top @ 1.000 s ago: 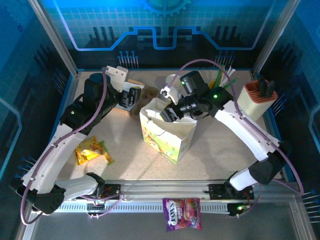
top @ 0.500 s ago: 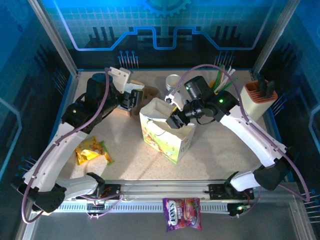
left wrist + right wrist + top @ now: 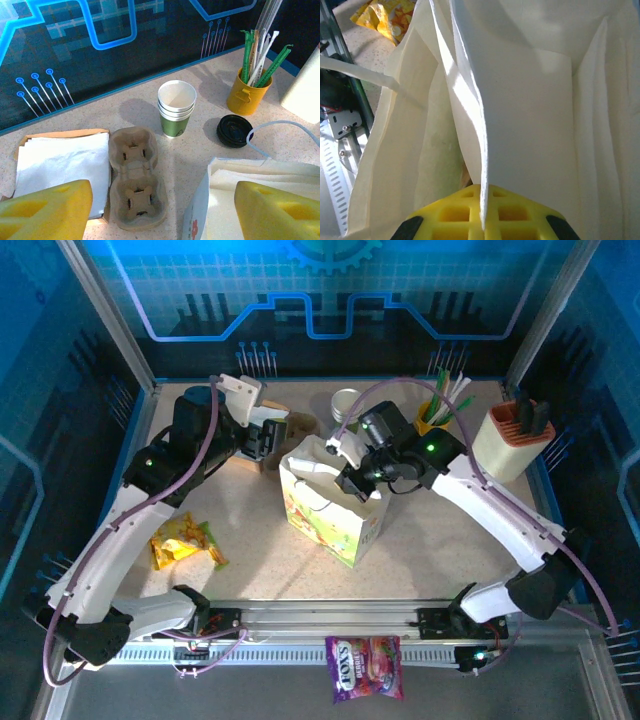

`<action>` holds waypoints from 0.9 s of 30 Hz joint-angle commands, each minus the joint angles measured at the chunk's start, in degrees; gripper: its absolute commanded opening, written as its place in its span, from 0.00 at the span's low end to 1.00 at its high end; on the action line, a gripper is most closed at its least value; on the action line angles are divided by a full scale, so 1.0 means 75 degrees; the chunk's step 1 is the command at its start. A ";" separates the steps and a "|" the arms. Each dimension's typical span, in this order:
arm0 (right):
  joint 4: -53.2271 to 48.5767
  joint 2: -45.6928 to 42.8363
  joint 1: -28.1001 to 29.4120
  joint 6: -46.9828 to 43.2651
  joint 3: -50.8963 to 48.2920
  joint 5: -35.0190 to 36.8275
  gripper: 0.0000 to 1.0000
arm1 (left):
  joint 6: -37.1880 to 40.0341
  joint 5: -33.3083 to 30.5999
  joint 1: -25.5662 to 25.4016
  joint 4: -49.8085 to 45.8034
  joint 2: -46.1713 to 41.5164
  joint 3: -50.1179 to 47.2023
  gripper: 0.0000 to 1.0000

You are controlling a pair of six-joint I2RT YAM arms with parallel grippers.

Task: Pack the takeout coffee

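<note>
Right wrist view: right claw has just pinched the wall of the bag, probably to hold it open; left claw stays spread.

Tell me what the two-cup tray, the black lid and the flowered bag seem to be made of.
The two-cup tray: probably moulded paper pulp, matte grey-brown, with a rough-looking surface. The black lid: likely thin plastic, smooth, with a slight sheen and pressed rings. The flowered bag: paper, matte white inside, judging by its sharp creases and thin folded walls.
</note>
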 commanded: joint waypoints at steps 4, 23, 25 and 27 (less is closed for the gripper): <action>0.0164 0.0517 0.0302 0.0086 0.0021 0.0638 0.02 | -0.0135 0.0173 0.0046 -0.0047 0.0040 -0.0025 0.76; 0.0457 0.0842 0.0730 0.0069 -0.0566 0.1284 0.16 | -0.0091 0.0205 0.0044 0.0047 0.0027 -0.0128 0.75; 0.0445 0.0737 0.0772 0.0049 -0.0496 0.1399 0.20 | -0.0085 0.0205 0.0045 0.0058 0.0031 -0.0129 0.75; 0.0417 0.0629 0.0789 0.0011 -0.0404 0.1480 0.24 | -0.0080 0.0206 0.0049 0.0058 0.0027 -0.0120 0.76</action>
